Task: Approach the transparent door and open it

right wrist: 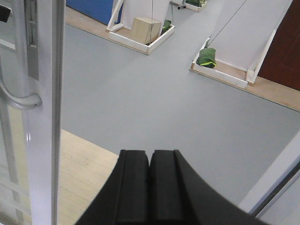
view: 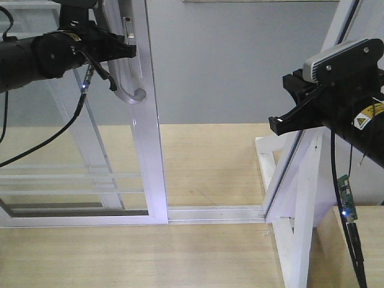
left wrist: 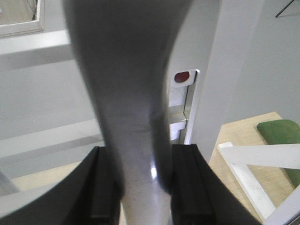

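Transparent door (view: 150, 120) stands left of the opening, handle (view: 127, 84) on its edge nearest the gap. Left gripper (view: 126, 51) is at the handle's upper part, one finger on either side. Right gripper (view: 279, 123) hangs well apart to the right, before the slanted frame (view: 303, 156); floor track (view: 216, 211) runs between door and frame.

We see a pale wood-plank floor (view: 204, 156) across the lower part of the front view, with a white wooden brace (view: 303, 198) at the right. In the right wrist view a grey floor (right wrist: 164, 93) fills the middle. A cardboard box (right wrist: 145, 29) sits at top centre, a green bag (right wrist: 207, 57) to its right, and a blue panel (right wrist: 93, 7) at upper left.
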Tool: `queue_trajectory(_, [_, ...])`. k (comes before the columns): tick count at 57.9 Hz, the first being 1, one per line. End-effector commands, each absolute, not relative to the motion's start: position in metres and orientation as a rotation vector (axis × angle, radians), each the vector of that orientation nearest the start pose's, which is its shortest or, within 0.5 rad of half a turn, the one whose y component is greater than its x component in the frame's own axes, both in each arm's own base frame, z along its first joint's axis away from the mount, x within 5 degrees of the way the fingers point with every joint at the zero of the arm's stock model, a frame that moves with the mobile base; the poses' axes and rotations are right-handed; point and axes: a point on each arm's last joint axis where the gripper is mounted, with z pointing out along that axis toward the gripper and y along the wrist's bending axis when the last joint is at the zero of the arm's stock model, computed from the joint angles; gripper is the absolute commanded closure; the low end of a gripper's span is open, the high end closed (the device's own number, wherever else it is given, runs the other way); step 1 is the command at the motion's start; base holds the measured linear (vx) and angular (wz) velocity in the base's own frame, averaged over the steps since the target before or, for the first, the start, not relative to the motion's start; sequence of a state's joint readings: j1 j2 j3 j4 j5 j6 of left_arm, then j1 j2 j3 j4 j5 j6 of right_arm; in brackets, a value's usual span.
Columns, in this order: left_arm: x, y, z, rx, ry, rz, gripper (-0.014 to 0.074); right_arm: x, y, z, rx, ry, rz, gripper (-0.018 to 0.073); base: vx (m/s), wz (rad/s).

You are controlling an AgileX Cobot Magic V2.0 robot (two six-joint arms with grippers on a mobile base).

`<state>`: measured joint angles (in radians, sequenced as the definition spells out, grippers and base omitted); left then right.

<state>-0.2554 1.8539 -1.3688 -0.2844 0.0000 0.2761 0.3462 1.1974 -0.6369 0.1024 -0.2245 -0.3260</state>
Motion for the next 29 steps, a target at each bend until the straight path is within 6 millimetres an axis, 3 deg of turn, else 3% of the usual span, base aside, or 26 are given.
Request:
queue_trajectory(1, [0.416,-0.083,0.347,0.149,1.660,-0.111,0.0598,0.242,0.083,0.304,-0.461,1.624,0.052,0.0564,0.00,0.00])
queue_trajectory(29, [0.412,-0.035,0.360,0.067,1.684,-0.040,0.0597,0.242,0.083,0.304,-0.461,1.624,0.052,0.0564,0.00,0.00])
